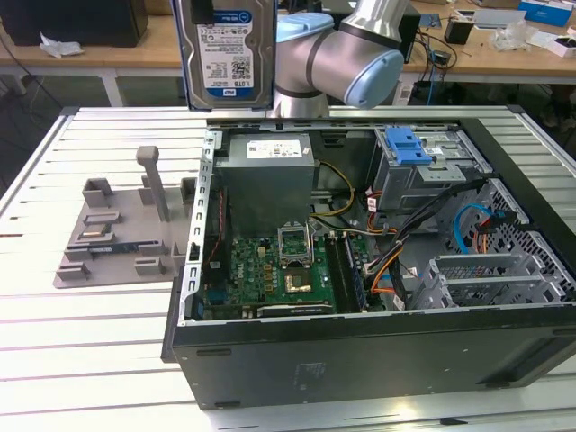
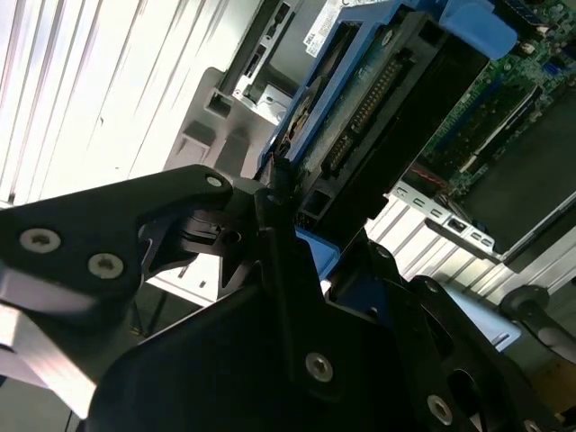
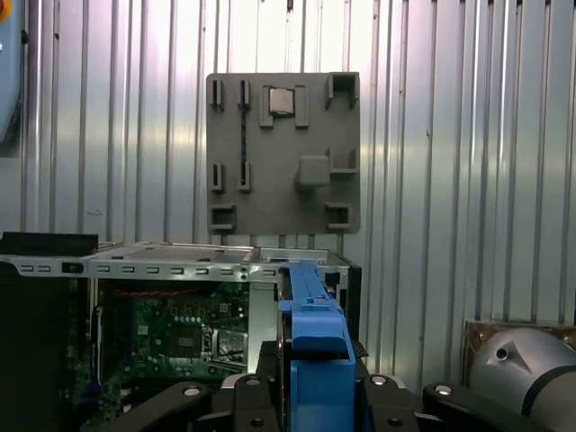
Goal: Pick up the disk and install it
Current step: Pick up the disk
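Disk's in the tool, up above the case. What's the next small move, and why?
Probably lower it a little, straight down in the exterior view. The tool grips the disk upright and high, well to that view's left of the cage and its blue latch.

Silver tubular arm (image 1: 310, 61) with pale-blue joint caps (image 1: 374, 85); black screw-studded claw (image 2: 284, 205).

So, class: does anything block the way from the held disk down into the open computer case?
Nothing visible does. The gripper holds the disk up above the computer case, whose open side faces upward.
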Controlling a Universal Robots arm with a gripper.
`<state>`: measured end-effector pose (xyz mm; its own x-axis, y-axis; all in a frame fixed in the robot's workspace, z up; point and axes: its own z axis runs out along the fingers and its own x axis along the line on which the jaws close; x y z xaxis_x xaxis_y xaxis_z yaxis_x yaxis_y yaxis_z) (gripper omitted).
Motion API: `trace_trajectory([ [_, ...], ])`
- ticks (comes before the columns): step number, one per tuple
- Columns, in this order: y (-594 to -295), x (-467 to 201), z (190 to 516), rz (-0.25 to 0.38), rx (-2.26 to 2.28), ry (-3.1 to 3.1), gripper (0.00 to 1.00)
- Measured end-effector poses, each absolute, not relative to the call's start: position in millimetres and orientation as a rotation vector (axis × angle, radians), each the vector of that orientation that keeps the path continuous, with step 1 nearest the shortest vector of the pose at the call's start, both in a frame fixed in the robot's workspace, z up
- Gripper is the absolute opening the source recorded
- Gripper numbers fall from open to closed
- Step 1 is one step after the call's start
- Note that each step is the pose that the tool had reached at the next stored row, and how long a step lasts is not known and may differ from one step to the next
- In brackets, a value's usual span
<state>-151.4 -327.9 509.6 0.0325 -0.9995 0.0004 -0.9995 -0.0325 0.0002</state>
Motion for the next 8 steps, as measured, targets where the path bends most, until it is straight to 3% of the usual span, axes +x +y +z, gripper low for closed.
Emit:
trace_trajectory([
  [8, -338.8, -148.5, 509.6, 0.000, 2.257, -2.185, 0.37],
])
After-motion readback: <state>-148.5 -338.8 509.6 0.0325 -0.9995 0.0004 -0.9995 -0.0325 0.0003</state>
